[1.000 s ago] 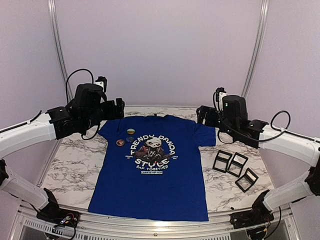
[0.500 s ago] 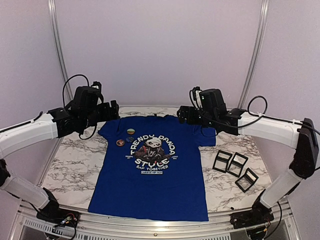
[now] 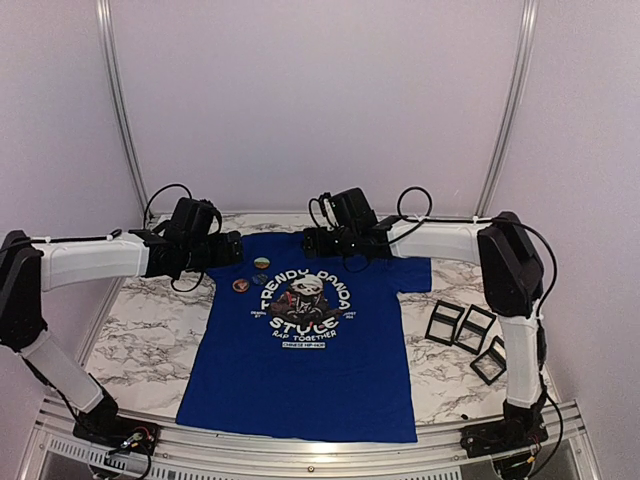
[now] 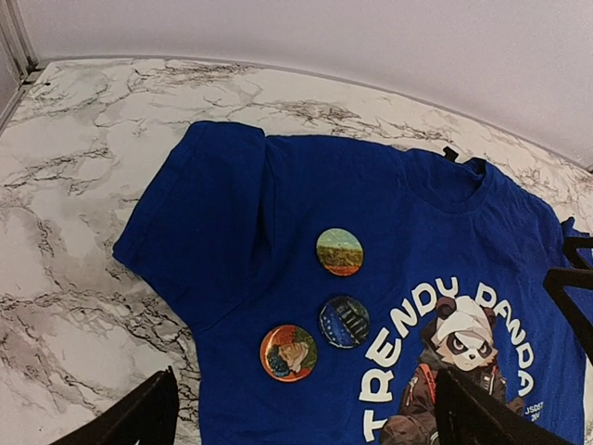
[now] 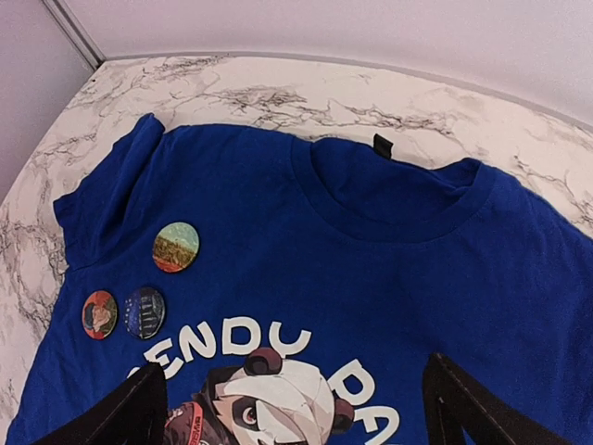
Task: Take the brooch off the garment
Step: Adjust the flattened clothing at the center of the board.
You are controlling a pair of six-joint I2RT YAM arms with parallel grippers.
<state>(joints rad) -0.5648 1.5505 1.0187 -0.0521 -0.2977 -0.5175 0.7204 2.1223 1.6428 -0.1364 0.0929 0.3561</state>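
**Marble-patterned bench (image 3: 140,320) inside pale walls: both arms are poised over the garment and nothing is gripped.**

The royal-blue short-sleeved T-shirt (image 3: 300,380) lies flat, print up, collar toward the far wall, which leaves its three round pin brooches exposed beside the panda print. The green-and-orange landscape brooch (image 4: 339,251) sits nearest the collar, with the dark-blue brooch (image 4: 344,321) and the orange-red figure brooch (image 4: 288,352) just beside each other below it. The left fingers (image 3: 232,250) stand wide and empty near the brooches. The right fingers (image 3: 312,242) stand wide and empty over the collar, probably to pin the fabric down while the other arm pulls. Which brooch is intended cannot be told. Three black square frames (image 3: 470,335) lie close beside the shirt, on the right.
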